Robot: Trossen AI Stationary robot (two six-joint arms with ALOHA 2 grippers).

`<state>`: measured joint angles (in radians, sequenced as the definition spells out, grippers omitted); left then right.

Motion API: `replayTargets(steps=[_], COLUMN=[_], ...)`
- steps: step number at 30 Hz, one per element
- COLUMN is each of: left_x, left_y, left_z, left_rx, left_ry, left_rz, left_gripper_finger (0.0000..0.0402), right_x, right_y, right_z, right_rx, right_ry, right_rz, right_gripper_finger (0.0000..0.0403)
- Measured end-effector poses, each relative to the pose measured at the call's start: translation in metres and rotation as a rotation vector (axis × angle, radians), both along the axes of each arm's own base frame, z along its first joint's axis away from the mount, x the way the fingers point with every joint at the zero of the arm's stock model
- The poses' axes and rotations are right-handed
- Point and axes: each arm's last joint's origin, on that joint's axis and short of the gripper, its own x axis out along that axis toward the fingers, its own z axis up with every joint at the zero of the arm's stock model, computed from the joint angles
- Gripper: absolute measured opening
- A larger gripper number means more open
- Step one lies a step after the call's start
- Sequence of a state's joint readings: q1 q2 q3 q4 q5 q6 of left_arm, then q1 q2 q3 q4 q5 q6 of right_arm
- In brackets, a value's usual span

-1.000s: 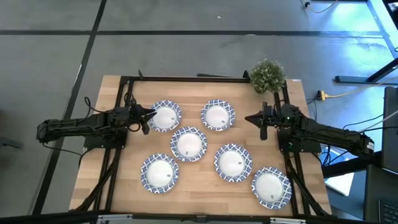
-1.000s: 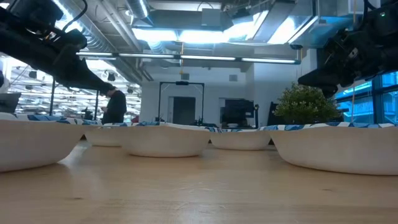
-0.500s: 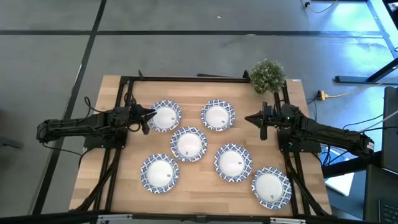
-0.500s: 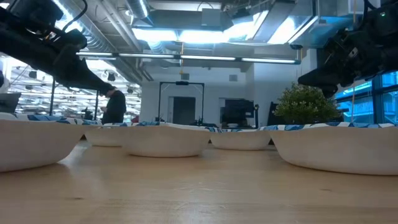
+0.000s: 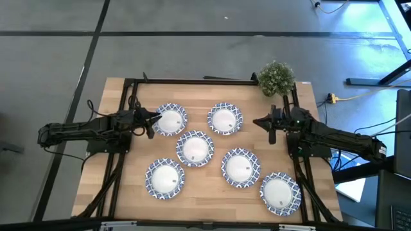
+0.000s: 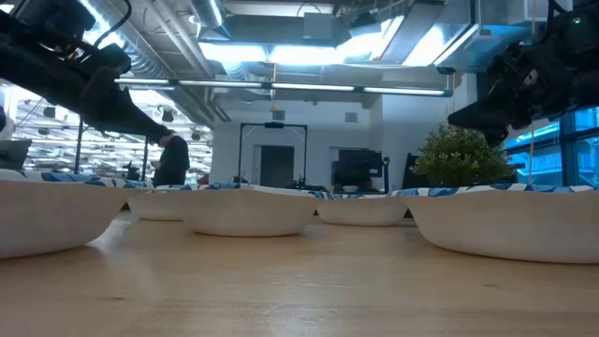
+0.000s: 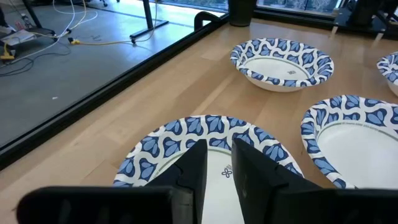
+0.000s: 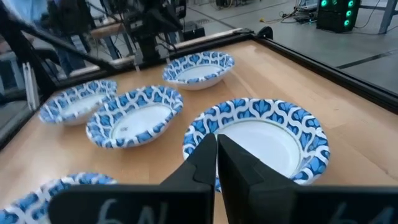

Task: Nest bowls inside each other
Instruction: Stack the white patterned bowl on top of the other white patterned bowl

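Observation:
Six shallow bowls with white centres and blue-and-white rims sit apart on their bases on the wooden table: far left bowl, far right bowl, middle bowl, and three nearer ones. My left gripper hovers above the far left bowl's left rim, its fingers a narrow gap apart. My right gripper hangs in the air right of the far right bowl, its fingers shut together. Neither touches anything.
A small green potted plant stands at the table's far right corner, behind my right arm. A black frame rail runs along the far edge and down both sides. Bare wood lies between the bowls. A person stands in the room beyond.

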<state>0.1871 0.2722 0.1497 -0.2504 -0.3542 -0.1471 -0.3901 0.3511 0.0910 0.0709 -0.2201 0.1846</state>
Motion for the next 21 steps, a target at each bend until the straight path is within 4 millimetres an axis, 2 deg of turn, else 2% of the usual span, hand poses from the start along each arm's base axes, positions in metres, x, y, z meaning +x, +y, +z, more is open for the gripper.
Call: replayTargets(steps=[4, 10, 17, 21], left_x=[0.000, 0.000, 0.000, 0.000], left_y=[0.000, 0.000, 0.000, 0.000], left_z=[0.000, 0.000, 0.000, 0.000], left_rx=[0.000, 0.000, 0.000, 0.000], left_ry=[0.000, 0.000, -0.001, 0.000], left_rz=[0.000, 0.000, 0.000, 0.000], left_gripper_finger=[0.0069, 0.0069, 0.0069, 0.0069], right_x=[0.001, 0.004, 0.022, 0.036], right_y=[0.001, 0.007, 0.011, 0.007], right_z=[0.004, 0.005, 0.047, 0.058], right_rx=[0.061, 0.139, 0.020, 0.010], right_ry=[-0.057, -0.044, -0.063, 0.067], right_rz=[0.045, 0.150, 0.221, 0.234], right_gripper_finger=[0.0017, 0.0017, 0.0017, 0.0017])
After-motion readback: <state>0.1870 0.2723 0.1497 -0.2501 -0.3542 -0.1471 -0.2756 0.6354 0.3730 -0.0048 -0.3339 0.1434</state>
